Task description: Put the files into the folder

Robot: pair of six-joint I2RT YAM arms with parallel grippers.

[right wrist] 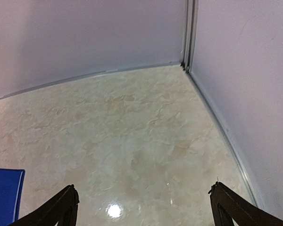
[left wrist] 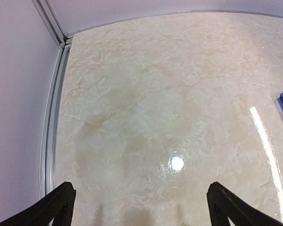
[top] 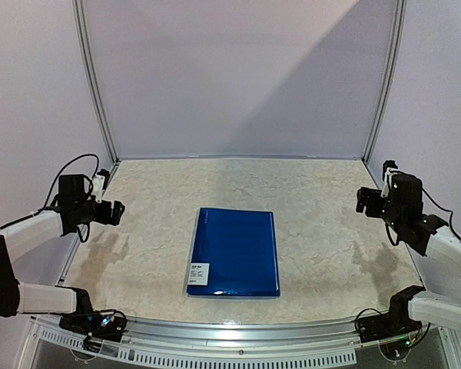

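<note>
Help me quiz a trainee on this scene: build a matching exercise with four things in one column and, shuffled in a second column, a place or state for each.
Things:
1. folder
2. label
3. left arm
4. right arm

Places or states:
A. raised at the right edge of the table
B. white, on the blue cover's near-left corner
C. closed, lying flat mid-table
D. raised at the table's left edge

Pairs: 1-C, 2-B, 3-D, 4-A
</note>
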